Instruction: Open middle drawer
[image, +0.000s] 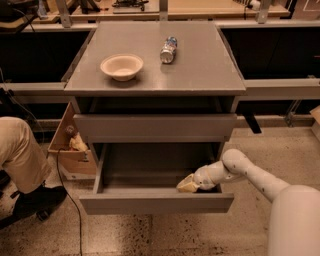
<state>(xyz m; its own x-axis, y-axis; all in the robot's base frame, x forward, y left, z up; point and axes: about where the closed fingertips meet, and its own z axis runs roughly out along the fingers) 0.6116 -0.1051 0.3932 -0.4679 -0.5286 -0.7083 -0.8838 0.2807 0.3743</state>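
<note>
The grey cabinet (155, 60) stands in the middle of the camera view. Its middle drawer (155, 202) is pulled far out toward me, and its grey box interior (145, 167) has nothing in it but my gripper. Above it, the taller upper drawer front (155, 127) sits slightly proud of the frame. My gripper (186, 185) is inside the open drawer at its right end, just behind the front panel. My white arm (250, 172) reaches in from the lower right.
A cream bowl (121, 66) and a can lying on its side (168, 49) rest on the cabinet top. An open cardboard box (70, 145) stands to the cabinet's left. A person's leg (20, 155) and shoe are at the far left, beside a black cable (75, 210) on the floor.
</note>
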